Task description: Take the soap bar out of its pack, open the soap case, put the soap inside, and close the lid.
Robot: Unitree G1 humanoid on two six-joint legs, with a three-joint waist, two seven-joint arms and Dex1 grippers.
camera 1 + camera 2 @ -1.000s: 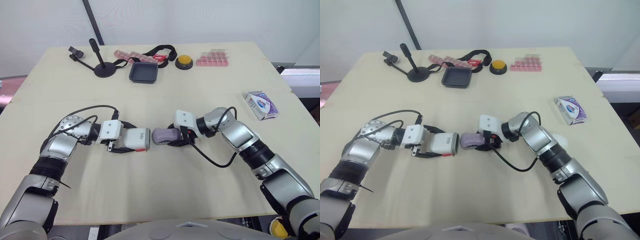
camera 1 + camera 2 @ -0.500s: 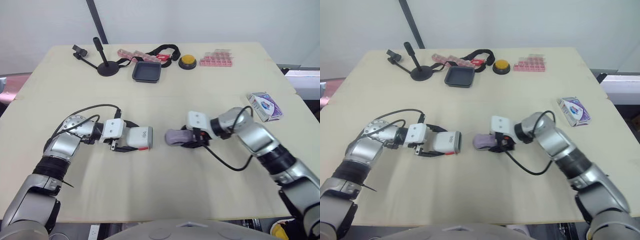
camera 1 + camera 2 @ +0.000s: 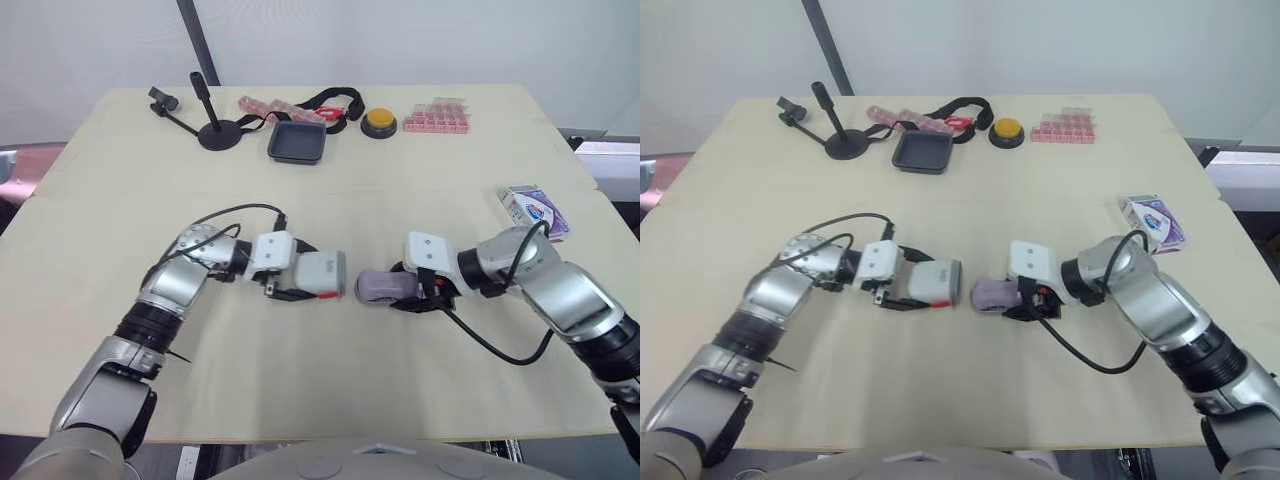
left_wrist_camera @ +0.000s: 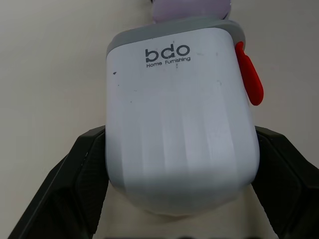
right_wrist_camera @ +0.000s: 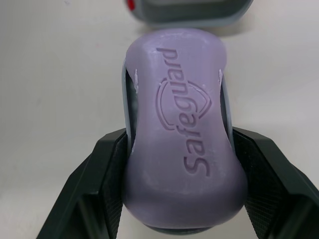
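lilac embossed soap bar gripped by right pincer, smooth rounded white case by left pincer.

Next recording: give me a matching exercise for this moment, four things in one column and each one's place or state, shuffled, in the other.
Things:
1. soap bar
2. soap case
3. soap pack
4. dark tray

Places or states:
A. lying free near the right edge of the table
B. clamped in the left gripper
C. resting at the table's far side
D. clamped in the right gripper

Pairs: 1-D, 2-B, 3-A, 4-C
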